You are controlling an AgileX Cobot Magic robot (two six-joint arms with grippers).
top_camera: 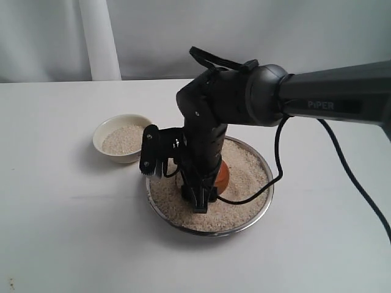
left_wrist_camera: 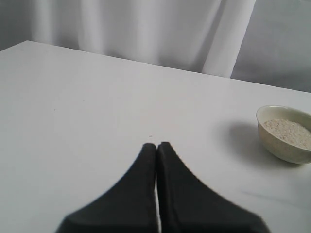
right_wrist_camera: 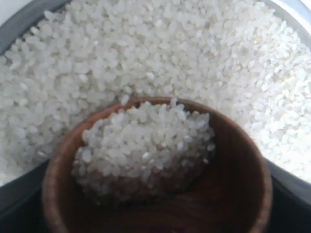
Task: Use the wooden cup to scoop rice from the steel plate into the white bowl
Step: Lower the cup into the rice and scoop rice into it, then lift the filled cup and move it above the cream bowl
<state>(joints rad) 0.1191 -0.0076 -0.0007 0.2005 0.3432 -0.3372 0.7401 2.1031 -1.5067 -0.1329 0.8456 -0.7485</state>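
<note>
The steel plate (top_camera: pixel 266 194) holds a wide bed of rice (top_camera: pixel 244 163). My right gripper (top_camera: pixel 203 194) reaches down into it, shut on the wooden cup (top_camera: pixel 222 176), which shows only as a reddish patch behind the fingers. In the right wrist view the wooden cup (right_wrist_camera: pixel 235 187) is tipped over the plate's rice (right_wrist_camera: pixel 170 48), with a heap of grains (right_wrist_camera: pixel 146 143) in its mouth; dark fingers (right_wrist_camera: pixel 13 208) flank it. The white bowl (top_camera: pixel 126 157) stands left of the plate, partly filled with rice (top_camera: pixel 122 138). My left gripper (left_wrist_camera: pixel 156 146) is shut and empty over bare table, the white bowl (left_wrist_camera: pixel 281 149) off to one side.
The right arm's black cable (top_camera: pixel 278 152) loops over the plate's right rim. The arm's wrist camera (top_camera: pixel 150 150) hangs between bowl and plate. A white curtain (top_camera: pixel 98 36) hangs behind the table's back edge. The left arm does not show in the exterior view.
</note>
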